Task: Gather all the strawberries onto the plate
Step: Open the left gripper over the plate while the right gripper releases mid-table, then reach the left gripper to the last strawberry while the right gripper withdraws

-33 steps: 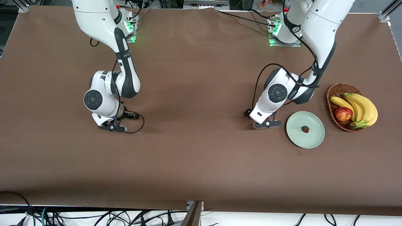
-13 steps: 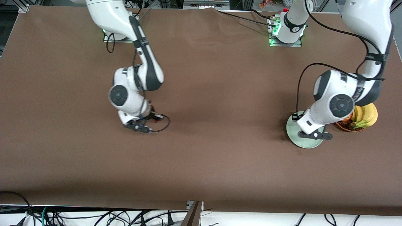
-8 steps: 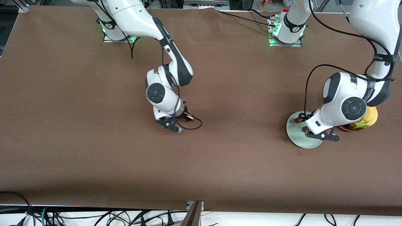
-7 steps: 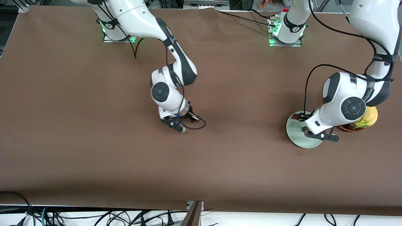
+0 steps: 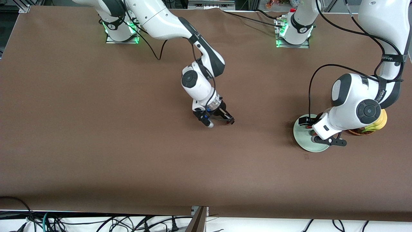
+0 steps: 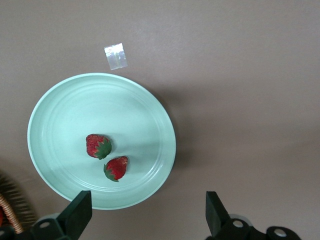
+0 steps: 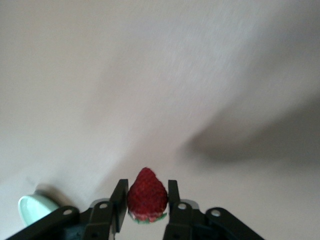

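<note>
My right gripper [image 5: 219, 120] hangs over the bare brown tablecloth [image 5: 96, 129] mid-table, pinching a small red strawberry [image 7: 147, 196]. My left gripper [image 6: 145, 220] hovers wide open over the round pale mint-green plate [image 6: 60, 105], where two strawberries [image 6: 98, 146] lie.

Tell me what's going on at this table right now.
Two arms are gathering strawberries onto the plate. Two strawberries already lie on it, with the left gripper open above them. The right gripper is over the middle of the table, shut on a third strawberry. A fruit basket sits beside the plate.
</note>
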Robot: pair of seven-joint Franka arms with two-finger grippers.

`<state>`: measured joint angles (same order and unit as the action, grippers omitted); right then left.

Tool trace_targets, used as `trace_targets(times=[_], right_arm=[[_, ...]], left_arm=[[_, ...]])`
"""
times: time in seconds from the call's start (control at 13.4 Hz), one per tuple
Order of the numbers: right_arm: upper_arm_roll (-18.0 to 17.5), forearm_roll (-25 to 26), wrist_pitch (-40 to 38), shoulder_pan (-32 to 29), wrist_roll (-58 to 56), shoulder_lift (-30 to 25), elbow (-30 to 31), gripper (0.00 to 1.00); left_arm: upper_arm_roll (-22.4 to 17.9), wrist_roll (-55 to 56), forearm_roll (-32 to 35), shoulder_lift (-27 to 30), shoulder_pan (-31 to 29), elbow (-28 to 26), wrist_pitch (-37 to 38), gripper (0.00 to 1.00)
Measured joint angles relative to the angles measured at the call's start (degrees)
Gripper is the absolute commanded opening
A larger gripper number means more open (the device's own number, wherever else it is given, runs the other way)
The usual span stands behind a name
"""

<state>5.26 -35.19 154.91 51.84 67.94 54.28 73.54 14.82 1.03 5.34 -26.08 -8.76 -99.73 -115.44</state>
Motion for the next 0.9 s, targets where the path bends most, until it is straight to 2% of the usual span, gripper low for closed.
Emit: trace_targets(times=[0.22,0.3,0.37,0.6,0.9], right_arm=[[0.6,0.0,-0.4,0.0,0.4,-0.7,-1.5,1.00],[1.8,0.1,-2.9,-0.3,0.4,-1.6,-1.6,1.00],[4.0,0.5,-7.7,-0.6,0.2,-2.9,-1.8,1.00],[11.2,4.9,-24.4,-2.1,-6.3,-7.0,-2.0,1.00],[21.7,5.5,-40.3,-2.8,-25.2,-9.6,-1.8,1.00]], left_arm=[[1.3,1.5,-0.1,0.0,0.2,0.7,0.7,1.00],[1.5,2.2,-0.3,0.0,0.3,0.7,0.7,1.00],[1.7,2.5,-2.3,0.0,0.3,0.7,0.7,1.00],[2.3,4.4,-14.5,-0.8,0.8,0.7,-2.4,1.00],[2.7,18.7,-16.0,-5.2,7.4,0.5,-13.1,1.00]])
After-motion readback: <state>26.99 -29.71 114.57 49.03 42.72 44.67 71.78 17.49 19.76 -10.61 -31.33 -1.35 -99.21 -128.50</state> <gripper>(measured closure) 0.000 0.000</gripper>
